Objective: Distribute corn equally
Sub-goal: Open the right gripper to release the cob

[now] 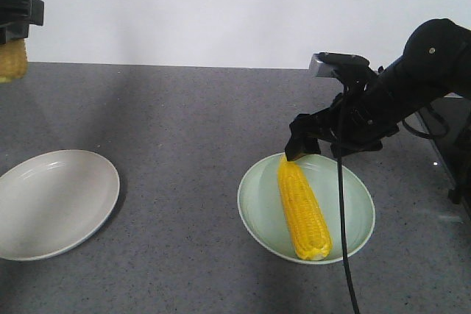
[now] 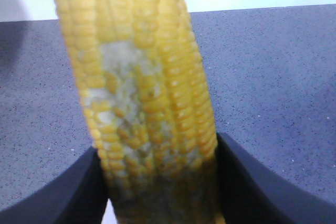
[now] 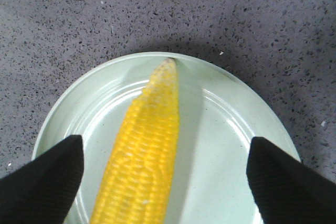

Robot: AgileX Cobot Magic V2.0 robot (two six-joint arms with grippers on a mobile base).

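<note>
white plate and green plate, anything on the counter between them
Nothing: in the exterior front-facing view the grey counter between the white plate and the green plate is bare. One corn cob lies on the green plate, and the left gripper holds another.

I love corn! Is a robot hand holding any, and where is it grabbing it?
Left gripper pinches a corn cob near one end. Right gripper is open, holding nothing.

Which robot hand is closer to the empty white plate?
The left hand: it hangs above the white plate, gripping a cob. The right hand is far across, over the green plate.
</note>
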